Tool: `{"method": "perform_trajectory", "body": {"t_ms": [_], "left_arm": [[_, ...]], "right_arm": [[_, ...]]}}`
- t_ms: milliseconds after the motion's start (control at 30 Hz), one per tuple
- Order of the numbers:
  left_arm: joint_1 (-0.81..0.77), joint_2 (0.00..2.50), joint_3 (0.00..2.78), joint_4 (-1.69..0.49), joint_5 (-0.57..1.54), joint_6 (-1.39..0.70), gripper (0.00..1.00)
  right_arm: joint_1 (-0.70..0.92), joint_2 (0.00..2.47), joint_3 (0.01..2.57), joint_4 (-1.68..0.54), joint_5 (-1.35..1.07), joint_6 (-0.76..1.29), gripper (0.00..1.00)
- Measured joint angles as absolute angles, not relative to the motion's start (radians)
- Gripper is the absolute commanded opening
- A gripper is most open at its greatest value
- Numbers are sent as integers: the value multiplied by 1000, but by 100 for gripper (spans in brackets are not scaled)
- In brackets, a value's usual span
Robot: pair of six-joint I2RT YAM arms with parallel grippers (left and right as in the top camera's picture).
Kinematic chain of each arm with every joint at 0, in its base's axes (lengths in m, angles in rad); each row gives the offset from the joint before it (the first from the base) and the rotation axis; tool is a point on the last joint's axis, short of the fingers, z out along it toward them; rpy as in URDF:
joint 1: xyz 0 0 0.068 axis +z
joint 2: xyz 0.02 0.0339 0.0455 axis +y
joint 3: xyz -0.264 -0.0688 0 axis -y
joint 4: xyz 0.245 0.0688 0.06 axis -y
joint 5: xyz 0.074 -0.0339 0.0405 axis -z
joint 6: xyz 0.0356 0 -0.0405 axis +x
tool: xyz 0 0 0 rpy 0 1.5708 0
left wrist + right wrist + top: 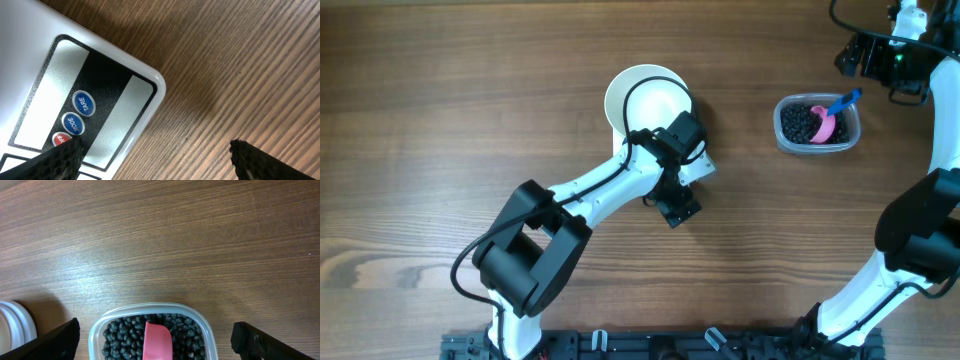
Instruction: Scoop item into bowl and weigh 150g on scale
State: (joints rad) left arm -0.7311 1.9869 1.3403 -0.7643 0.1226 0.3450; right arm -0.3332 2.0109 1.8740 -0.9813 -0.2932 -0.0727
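The item, a heap of tiny black beans [125,332], fills a clear plastic tub [817,124] at the right, with a pink scoop [157,340] lying in it. The white bowl [642,92] stands left of it, and its rim [12,325] shows at the right wrist view's edge. Just below the bowl lies the white scale [30,45], mostly covered by my left arm in the overhead view, with one corner [701,168] showing. My left gripper [155,157] is open low over the scale's button corner, one fingertip [62,160] at the red button, the other over wood. My right gripper [157,339] hangs open above the tub.
On the scale's panel sit blue TARE [84,103] and MODE [71,124] buttons and a red one [59,138]. My right arm [910,230] stands along the table's right edge. Bare wood [440,120] spreads to the left.
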Motion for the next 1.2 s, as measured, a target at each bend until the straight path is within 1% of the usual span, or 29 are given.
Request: {"method": "perform_trajectory", "body": {"t_ms": [533, 1000, 1100, 1200], "left_arm": [[-739, 1996, 1347, -731, 78, 225, 100], [-737, 1991, 1346, -722, 80, 220, 100], [-737, 1973, 1332, -715, 94, 223, 100], [-730, 1938, 1310, -753, 159, 223, 100]], "right_arm": [[-333, 2011, 1874, -981, -293, -73, 100], [-333, 2011, 1874, -981, -294, -73, 100], [-333, 2011, 1874, -981, -293, -73, 100], [-333, 2011, 1874, -981, -293, -73, 100]]}}
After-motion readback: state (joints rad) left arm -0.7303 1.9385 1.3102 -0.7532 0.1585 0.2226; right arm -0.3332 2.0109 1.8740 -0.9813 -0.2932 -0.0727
